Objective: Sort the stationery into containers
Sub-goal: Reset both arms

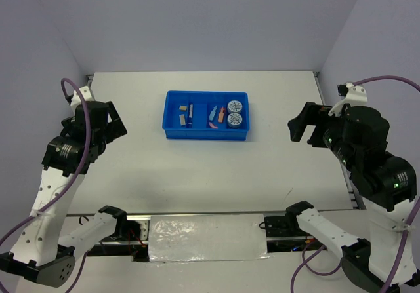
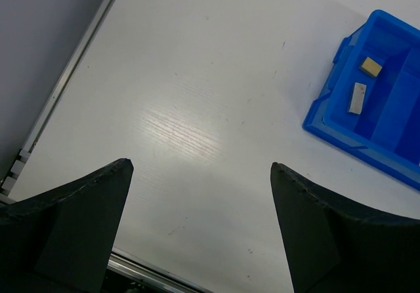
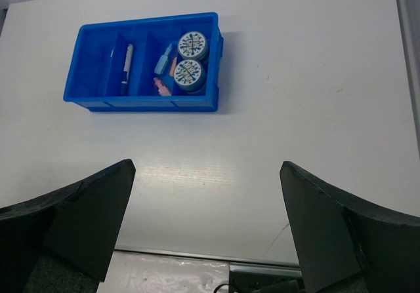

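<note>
**All stationery looks binned; both jaws open and empty**

Top: blue tray [image 1: 197, 136] sits mid-bench [image 1: 131, 175]. Its four compartments hold, left to right, eraser blocks [image 1: 181, 115], pen [image 1: 189, 113], capsule pieces [image 1: 217, 116] and tape rolls [image 1: 235, 105]. No loose items visible.

Left wrist: left jaws spread wide, nothing between. Tray corner shows the blocks. Likely light and grippy, so pinch across the short sides.

Right wrist: right jaws spread wide, empty, whole tray ahead. Rolls look rigid, so grip across the rim. Pen and capsules are probably slick and will roll, so take them mid-body. Tray looks light and may slide if nudged.
</note>
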### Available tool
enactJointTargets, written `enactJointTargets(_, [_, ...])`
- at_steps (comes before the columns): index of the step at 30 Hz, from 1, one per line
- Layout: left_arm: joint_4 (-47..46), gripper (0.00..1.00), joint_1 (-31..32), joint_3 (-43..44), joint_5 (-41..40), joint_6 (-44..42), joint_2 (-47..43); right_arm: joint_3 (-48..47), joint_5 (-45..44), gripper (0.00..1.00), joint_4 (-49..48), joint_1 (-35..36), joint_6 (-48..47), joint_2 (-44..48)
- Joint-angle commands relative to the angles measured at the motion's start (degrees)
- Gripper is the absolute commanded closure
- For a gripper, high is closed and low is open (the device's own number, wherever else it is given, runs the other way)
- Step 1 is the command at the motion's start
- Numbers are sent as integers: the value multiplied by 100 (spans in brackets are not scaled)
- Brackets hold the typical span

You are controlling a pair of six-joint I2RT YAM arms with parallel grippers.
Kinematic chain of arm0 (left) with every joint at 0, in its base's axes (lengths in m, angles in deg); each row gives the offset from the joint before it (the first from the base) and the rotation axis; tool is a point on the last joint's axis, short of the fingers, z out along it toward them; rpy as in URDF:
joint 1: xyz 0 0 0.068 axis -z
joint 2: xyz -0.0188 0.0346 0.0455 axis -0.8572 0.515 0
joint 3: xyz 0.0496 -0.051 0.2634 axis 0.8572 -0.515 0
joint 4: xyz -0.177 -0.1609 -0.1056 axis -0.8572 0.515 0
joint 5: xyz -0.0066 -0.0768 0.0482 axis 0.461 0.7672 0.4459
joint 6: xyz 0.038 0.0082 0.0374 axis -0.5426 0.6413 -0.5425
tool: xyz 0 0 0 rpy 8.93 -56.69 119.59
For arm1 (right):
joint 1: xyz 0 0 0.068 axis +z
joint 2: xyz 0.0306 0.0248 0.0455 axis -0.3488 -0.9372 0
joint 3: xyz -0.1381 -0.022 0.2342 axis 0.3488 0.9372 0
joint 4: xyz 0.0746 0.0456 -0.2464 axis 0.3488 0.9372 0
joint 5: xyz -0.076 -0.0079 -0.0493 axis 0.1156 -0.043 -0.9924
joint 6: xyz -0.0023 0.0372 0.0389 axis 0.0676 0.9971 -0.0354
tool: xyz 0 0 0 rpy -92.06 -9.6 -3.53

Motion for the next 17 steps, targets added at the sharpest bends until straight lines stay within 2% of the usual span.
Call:
enactJointTargets(1, [-43,1,11,212,-50,-42,-2,139,-78,0,-92,-24,-44,40])
enactJointTargets(17, [-69,1,11,282,-50,-235,69,289,-51,0,-215,-24,78,85])
